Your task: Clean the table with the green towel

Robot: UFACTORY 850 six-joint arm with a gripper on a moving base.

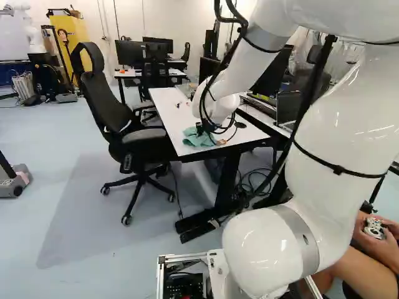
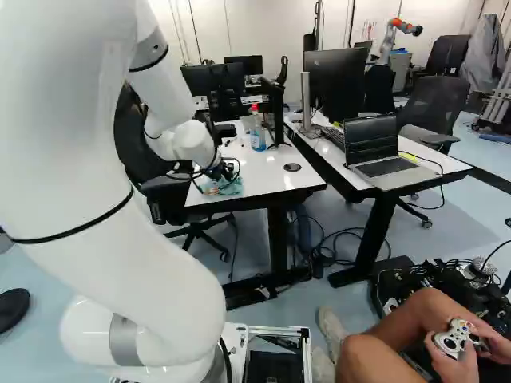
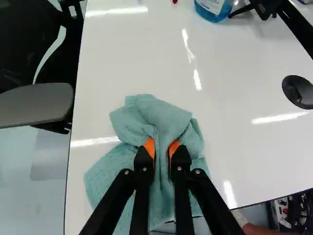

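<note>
At the near end of the white table (image 1: 171,115), my gripper (image 1: 204,128) points down into the green towel (image 1: 198,138). The wrist view has the gripper (image 3: 161,151) shut on the towel (image 3: 161,117), a fold of cloth pinched between its orange pads. The bunched cloth lies on the table (image 3: 142,58) around and ahead of the fingers. In the right base view part of the towel (image 2: 222,187) shows below the wrist.
A blue bottle (image 2: 257,134) stands farther along the table near a monitor stand. An office chair (image 1: 134,134) is against the table's left side. Beyond the right edge, a second table holds a laptop (image 2: 374,150). A seated person's legs are close at the right.
</note>
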